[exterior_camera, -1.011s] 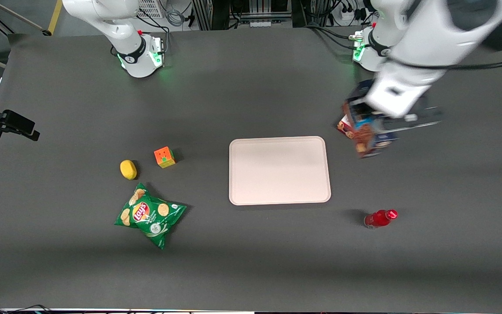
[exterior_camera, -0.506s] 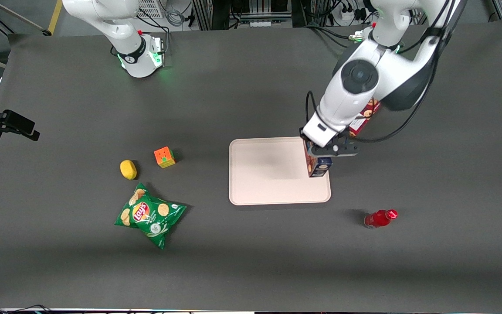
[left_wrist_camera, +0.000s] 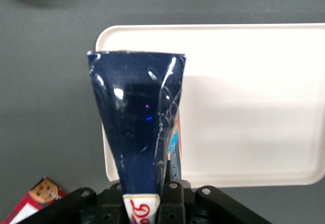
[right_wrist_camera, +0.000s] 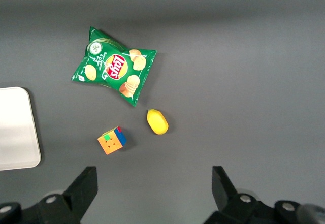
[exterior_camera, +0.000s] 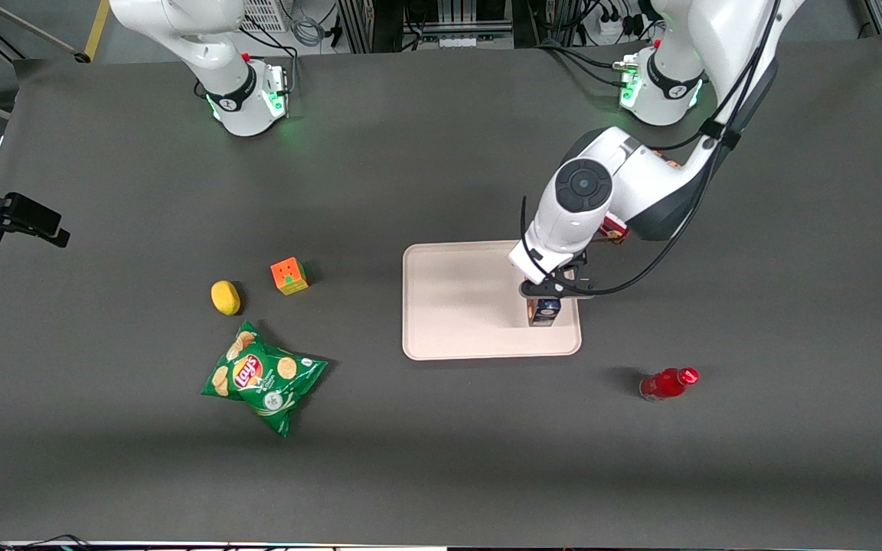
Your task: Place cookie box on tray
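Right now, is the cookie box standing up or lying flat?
Standing on end. The gripper is shut on the cookie box, which points down over the tray, in its corner nearest the red bottle. Whether it touches: cannot tell.

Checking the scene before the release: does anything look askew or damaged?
Nothing looks damaged. The cookie box stands on end in the gripper, shut on it over the tray near its corner. The green chip bag lies slightly crumpled.

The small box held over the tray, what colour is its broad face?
Glossy dark blue, clearest in the left wrist view: the small flat cookie box held in the pincer.
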You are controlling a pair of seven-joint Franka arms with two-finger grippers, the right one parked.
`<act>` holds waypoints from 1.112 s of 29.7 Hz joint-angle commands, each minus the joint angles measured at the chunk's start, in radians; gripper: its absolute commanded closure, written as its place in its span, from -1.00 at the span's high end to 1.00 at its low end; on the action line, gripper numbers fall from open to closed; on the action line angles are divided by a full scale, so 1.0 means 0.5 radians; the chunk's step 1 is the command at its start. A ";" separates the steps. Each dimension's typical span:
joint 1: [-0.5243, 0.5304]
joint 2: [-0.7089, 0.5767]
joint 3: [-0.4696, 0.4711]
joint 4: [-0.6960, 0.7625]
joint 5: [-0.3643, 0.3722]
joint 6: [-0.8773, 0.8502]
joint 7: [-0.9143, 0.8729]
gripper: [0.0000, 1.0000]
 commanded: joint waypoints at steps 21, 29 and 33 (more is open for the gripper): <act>0.020 0.129 0.034 -0.064 0.137 0.167 -0.051 0.82; 0.023 0.135 0.031 -0.061 0.137 0.167 -0.048 1.00; 0.026 0.135 0.031 -0.054 0.134 0.167 -0.045 1.00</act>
